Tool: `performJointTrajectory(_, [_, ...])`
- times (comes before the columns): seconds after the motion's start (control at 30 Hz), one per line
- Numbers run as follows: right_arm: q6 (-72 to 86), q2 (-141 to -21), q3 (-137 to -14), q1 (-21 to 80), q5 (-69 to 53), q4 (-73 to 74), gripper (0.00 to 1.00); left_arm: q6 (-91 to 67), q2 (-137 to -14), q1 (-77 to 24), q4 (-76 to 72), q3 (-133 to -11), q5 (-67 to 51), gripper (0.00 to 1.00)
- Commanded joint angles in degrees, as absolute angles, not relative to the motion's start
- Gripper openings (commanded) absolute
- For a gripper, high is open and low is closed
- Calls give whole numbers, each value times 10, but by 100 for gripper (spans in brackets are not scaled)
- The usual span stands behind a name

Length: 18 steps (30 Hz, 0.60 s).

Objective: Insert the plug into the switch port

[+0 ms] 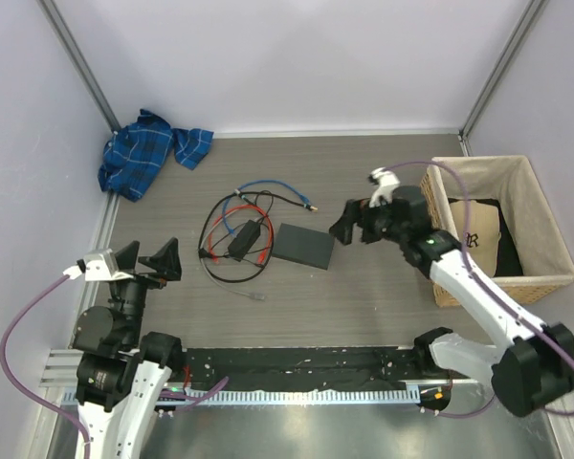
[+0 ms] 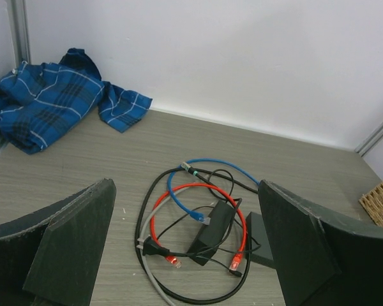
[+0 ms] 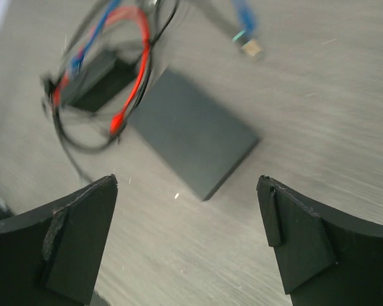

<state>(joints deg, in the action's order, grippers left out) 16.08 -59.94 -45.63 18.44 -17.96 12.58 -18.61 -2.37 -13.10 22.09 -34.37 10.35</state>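
While poised, fingers spread, empty: left gripper (image 1: 148,257), right gripper (image 1: 351,229). Ahead of right fingers (image 3: 76,242): one switch box (image 1: 304,246), one adapter (image 2: 214,229), one red cable (image 2: 198,185), one blue cable (image 2: 212,162).

The switch (image 1: 304,246), a flat, thin, dark grey box, lies flat just right of the adapter brick (image 1: 246,237); its port cannot be made out; a red plug (image 3: 118,121) lies loose between brick and switch, unplugged.
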Motion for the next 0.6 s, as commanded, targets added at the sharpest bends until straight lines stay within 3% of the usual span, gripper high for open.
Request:
performJointTrajectory(0.0, [92,-673,-493,294,-119,92,100,-188,-31,-134,222,-356,95,100])
performJointTrajectory(0.27, [-56,-863,-568,417,-24,61,100,-179,-43,-135,221,-354,85,100])
performJointTrajectory(0.57, [-89,-1023,-667,430,-16,53,100,-175,-110,-135,226,-358,14,100])
